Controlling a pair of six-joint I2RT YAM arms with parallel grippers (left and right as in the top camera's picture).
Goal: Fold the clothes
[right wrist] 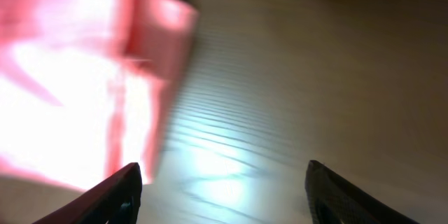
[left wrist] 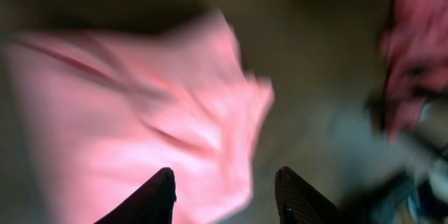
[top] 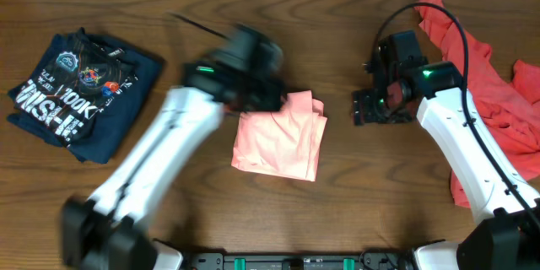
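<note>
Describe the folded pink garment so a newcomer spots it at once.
On the brown wooden table, look at the middle. The light salmon-pink cloth folded into a flat rectangle lies there. The folded navy printed T-shirt is far left and the loose red garment far right, so it is the only pale, plain piece.

Pink shirt (top: 280, 137) folded flat under left claw (left wrist: 224, 182), navy tee (top: 80, 93) folded well apart, red one (top: 494, 93) crumpled beside right claw (right wrist: 222, 171).
</note>
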